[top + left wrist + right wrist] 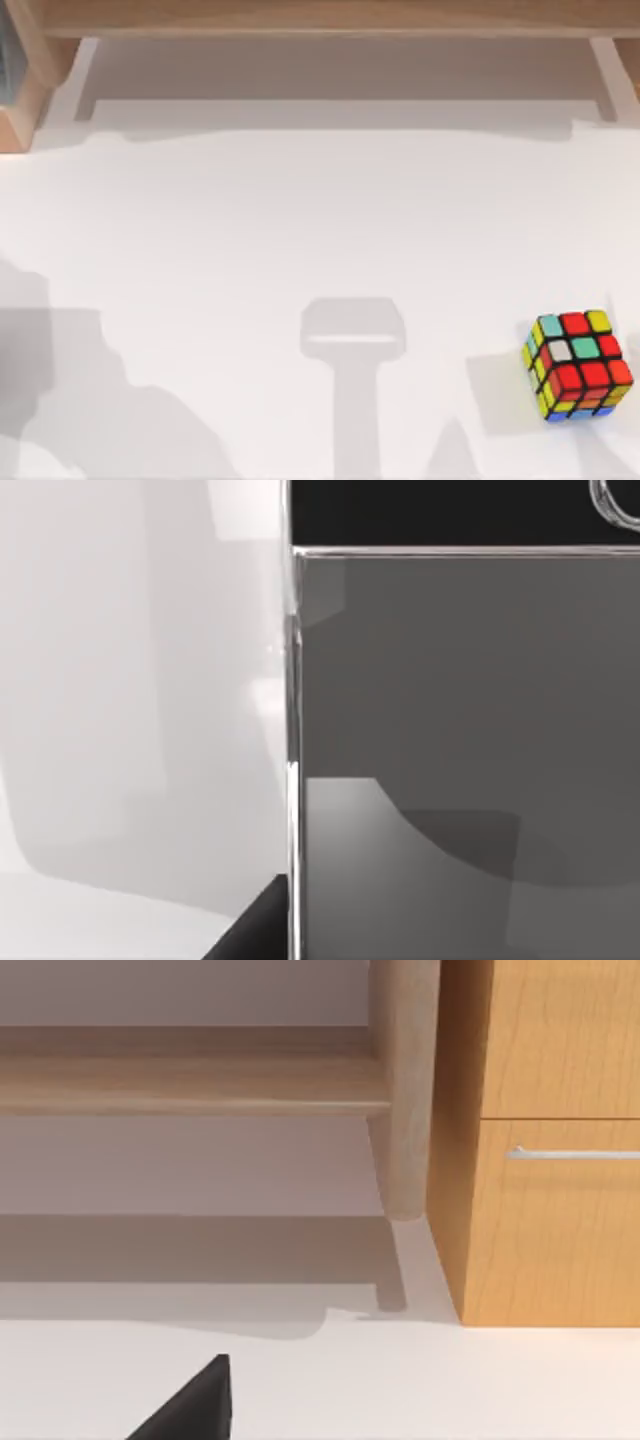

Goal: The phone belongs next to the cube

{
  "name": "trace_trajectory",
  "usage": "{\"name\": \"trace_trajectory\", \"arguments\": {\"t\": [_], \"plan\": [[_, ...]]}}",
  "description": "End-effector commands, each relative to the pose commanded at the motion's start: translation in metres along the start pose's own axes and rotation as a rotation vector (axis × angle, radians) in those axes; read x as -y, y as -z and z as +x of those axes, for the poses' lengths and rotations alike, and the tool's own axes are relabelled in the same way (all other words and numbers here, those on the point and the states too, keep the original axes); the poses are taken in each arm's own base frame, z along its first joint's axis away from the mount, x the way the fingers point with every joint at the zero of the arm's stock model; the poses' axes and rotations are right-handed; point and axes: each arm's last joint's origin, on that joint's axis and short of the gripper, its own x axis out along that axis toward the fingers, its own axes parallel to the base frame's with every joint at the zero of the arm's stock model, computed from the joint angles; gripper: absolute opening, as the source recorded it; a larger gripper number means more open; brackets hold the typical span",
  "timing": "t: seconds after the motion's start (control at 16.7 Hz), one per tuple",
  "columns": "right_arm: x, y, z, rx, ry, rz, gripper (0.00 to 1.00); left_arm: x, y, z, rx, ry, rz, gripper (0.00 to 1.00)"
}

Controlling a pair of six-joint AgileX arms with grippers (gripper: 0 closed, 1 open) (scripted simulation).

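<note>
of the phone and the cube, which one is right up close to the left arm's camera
The phone: its grey glossy screen and black bezel loom large in the left wrist view. The cube sits apart at the table's right near corner.

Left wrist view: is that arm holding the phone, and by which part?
Cannot be told. The phone sits very close under the left wrist camera, screen and home-button end visible, but only one fingertip is seen, at its left edge. The cube stands untouched at the table's right.
</note>
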Motion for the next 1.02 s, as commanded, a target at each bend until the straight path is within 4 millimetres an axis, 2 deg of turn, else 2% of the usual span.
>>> {"name": "trace_trajectory", "arguments": {"t": [0.42, 0.72, 0.84, 1.02], "plan": [[0.0, 0.0, 0.0, 0.0, 0.0, 0.0, 1.0, 0.0, -0.001, -0.025, 0.015, 0.0, 0.001, 0.0], [0.0, 0.0, 0.0, 0.0, 0.0, 0.0, 1.0, 0.0, -0.001, -0.024, 0.01, 0.001, 0.002, 0.0], [0.0, 0.0, 0.0, 0.0, 0.0, 0.0, 1.0, 0.001, -0.006, -0.035, 0.052, -0.014, 0.0, 0.0], [0.0, 0.0, 0.0, 0.0, 0.0, 0.0, 1.0, 0.009, -0.028, -0.064, 0.159, -0.044, -0.005, 0.0]]}}
